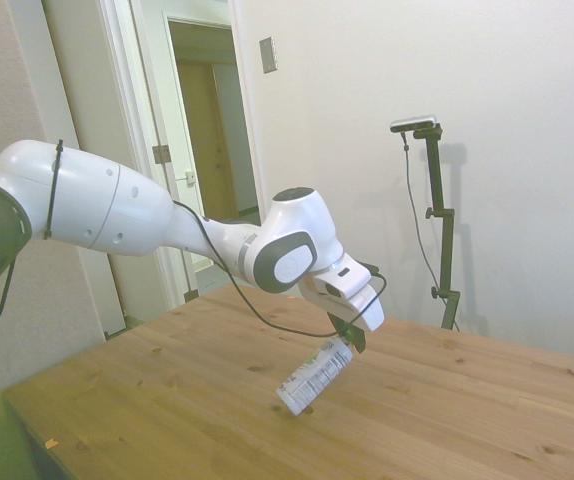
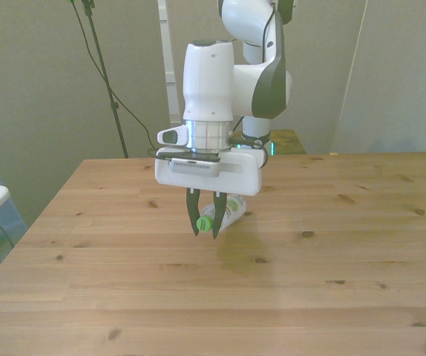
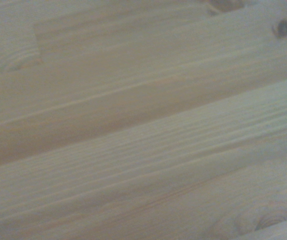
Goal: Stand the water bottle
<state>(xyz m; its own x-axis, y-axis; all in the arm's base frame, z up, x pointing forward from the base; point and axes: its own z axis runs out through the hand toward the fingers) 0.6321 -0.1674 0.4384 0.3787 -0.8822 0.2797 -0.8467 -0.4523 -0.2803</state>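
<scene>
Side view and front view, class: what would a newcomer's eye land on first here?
First, the white arm's gripper, shut on the green-capped neck of the water bottle over the middle of the wooden table. The bottle hangs tilted, cap up, its base low near the wood; whether it touches is unclear.

A glossy white robot arm (image 1: 97, 205) built of rounded segments with grey joint covers. A thin black cable (image 1: 217, 262) loops along it, strapped by a black band. Its flat white hand block (image 2: 208, 171) carries two slim dark jaws, a small green light behind.
</scene>
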